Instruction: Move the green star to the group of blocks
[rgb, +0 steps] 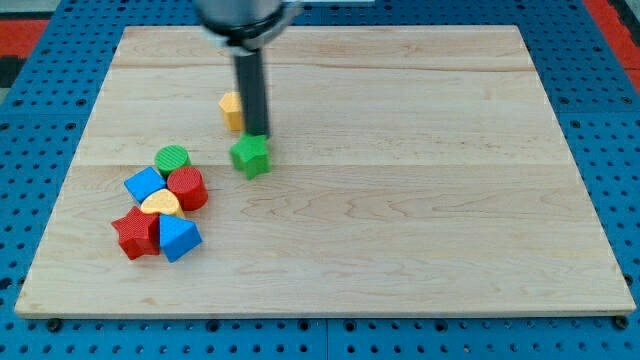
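The green star (250, 155) lies on the wooden board (400, 200), left of centre. My tip (257, 134) stands right at the star's top edge, touching or nearly touching it. The group of blocks sits to the lower left: a green cylinder (172, 158), a blue block (145, 184), a red cylinder (187, 188), a yellow block (161, 204), a red star (134, 233) and a blue block (179, 238). A yellow block (231, 110) lies just left of the rod, partly hidden behind it.
The board rests on a blue perforated table (60, 60). The arm's dark body (245, 20) hangs over the board's top edge.
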